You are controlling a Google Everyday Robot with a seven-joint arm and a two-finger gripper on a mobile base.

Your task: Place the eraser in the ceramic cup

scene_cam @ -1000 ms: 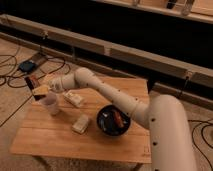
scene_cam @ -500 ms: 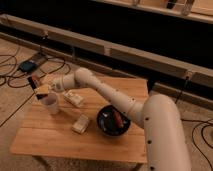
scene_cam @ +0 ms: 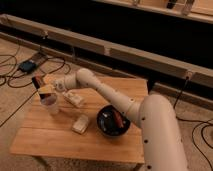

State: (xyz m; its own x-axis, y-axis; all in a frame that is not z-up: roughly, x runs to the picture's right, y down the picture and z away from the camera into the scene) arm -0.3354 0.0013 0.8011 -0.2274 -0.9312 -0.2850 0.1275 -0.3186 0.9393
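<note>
The gripper (scene_cam: pixel 44 88) is letting go of the small dark, reddish-faced rectangular eraser (scene_cam: pixel 38 81) just above the pale tapered ceramic cup (scene_cam: pixel 50 103); the carrying step looks nearly finished. Next it likely drops directly below.

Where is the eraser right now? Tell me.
In the camera view the eraser is at the table's far left, being released from the pincer just above the ceramic cup.

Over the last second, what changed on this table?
The gripper rose slightly above the cup, letting go of the eraser. The cup, cream block, white bar and black bowl stayed put on the table.
</note>
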